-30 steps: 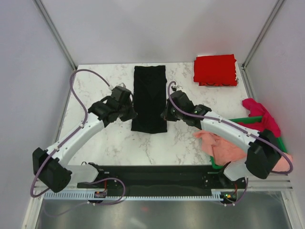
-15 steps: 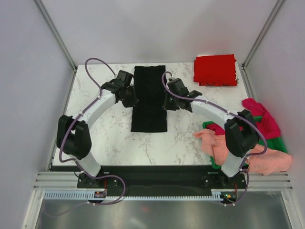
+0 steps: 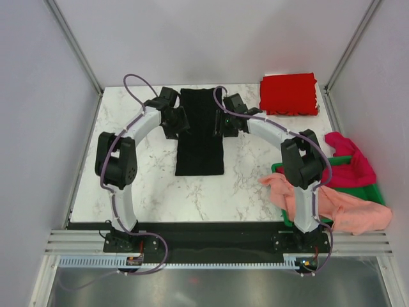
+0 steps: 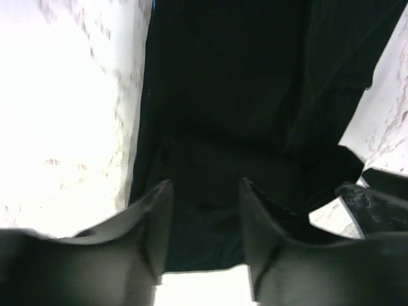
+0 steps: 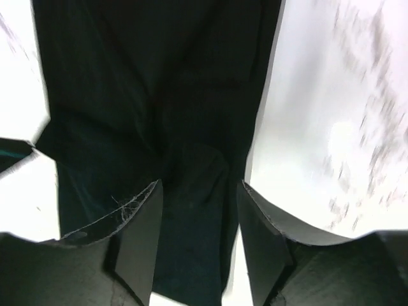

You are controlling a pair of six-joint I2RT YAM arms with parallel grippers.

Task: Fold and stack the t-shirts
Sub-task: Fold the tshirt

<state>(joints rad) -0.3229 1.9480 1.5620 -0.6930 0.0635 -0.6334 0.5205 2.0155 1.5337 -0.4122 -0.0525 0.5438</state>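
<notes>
The workspace was a white marbled counter (image 3: 147, 185) enclosed by pale grey walls. The left fingers (image 4: 153, 223) were spread apart at the left edge of a long, narrow, folded black cloth t-shirt (image 3: 200, 137), with dark fabric in the gap between them; no pinch was evident. The right fingers (image 5: 143, 236) were likewise spread at the strip's right edge, a raised ridge of cloth between them. The two faced each other across the shirt's far half. The shirt lay flat down the counter's middle. A folded bright red t-shirt (image 3: 289, 94) lay in the far right corner, well apart. A magenta t-shirt (image 3: 348, 163) was heaped in the green bin (image 3: 276, 167) at the right edge, and a salmon-pink t-shirt (image 3: 339, 208) hung over its near side.
</notes>
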